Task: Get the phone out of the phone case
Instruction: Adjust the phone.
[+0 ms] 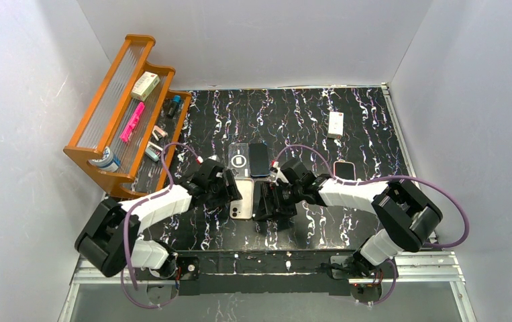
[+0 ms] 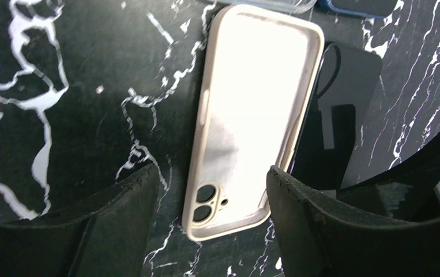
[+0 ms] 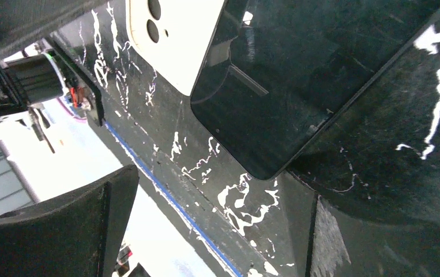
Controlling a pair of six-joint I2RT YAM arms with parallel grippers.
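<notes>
An empty white phone case (image 2: 252,115) lies inside-up on the black marble table, its camera cut-outs at the near end. The bare black phone (image 2: 335,133) lies flat beside it on the right, out of the case. My left gripper (image 2: 213,213) hangs open over the case's near end, one finger on each side, holding nothing. My right gripper (image 3: 211,225) stands wide open just in front of the phone (image 3: 298,75), whose near corner lies close to the right finger (image 3: 379,242). From above, the case (image 1: 242,199) shows between both grippers (image 1: 229,188) (image 1: 270,201).
A clear case (image 1: 239,159) and a dark phone (image 1: 260,159) lie just behind. A pink-edged phone (image 1: 344,170) sits to the right, a white box (image 1: 335,124) farther back. A wooden rack (image 1: 122,114) with small items stands at the back left. The table's front edge (image 3: 165,196) runs close by.
</notes>
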